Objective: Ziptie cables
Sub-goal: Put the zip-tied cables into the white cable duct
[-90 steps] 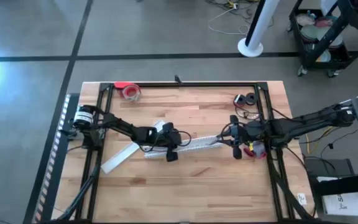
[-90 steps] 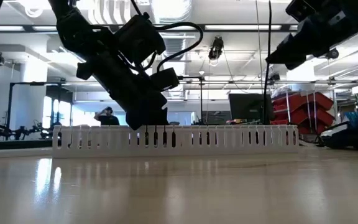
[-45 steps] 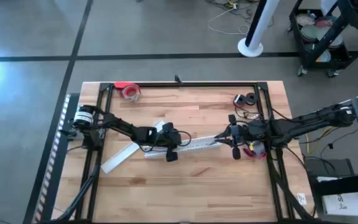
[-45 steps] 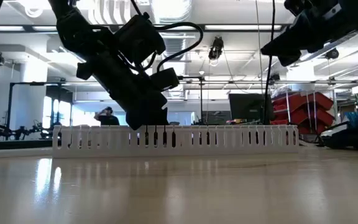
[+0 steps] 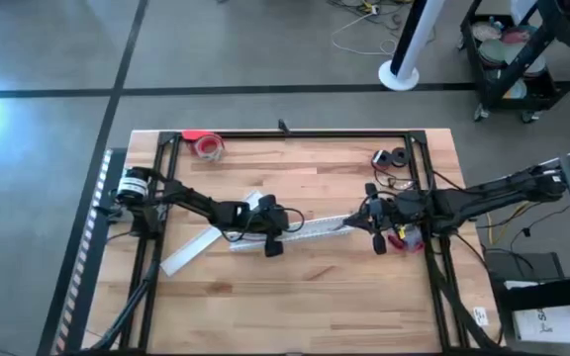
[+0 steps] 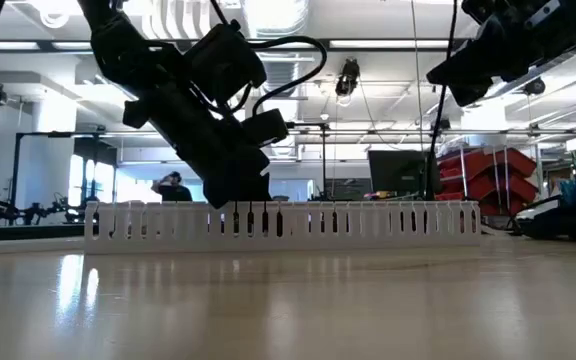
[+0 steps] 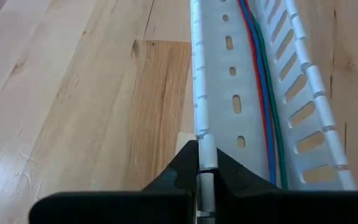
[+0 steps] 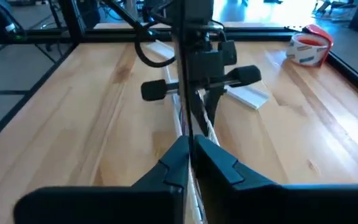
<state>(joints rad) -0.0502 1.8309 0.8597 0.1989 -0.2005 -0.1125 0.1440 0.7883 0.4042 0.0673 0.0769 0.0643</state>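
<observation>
A pale wood table (image 5: 295, 287) with light and darker planks is seen, framed by black rails (image 5: 295, 135). A white slotted duct (image 7: 241, 93) is shown, its walls patterned with regular oblong holes, and red, blue and green cables (image 7: 263, 112) are laid inside it. Both arms are coloured black, as are the left gripper (image 7: 199, 163) and the right gripper (image 8: 190, 152). A red and white tape roll (image 8: 307, 43) is seen at the far left, and a white flat strip (image 5: 190, 249) lies near it.
</observation>
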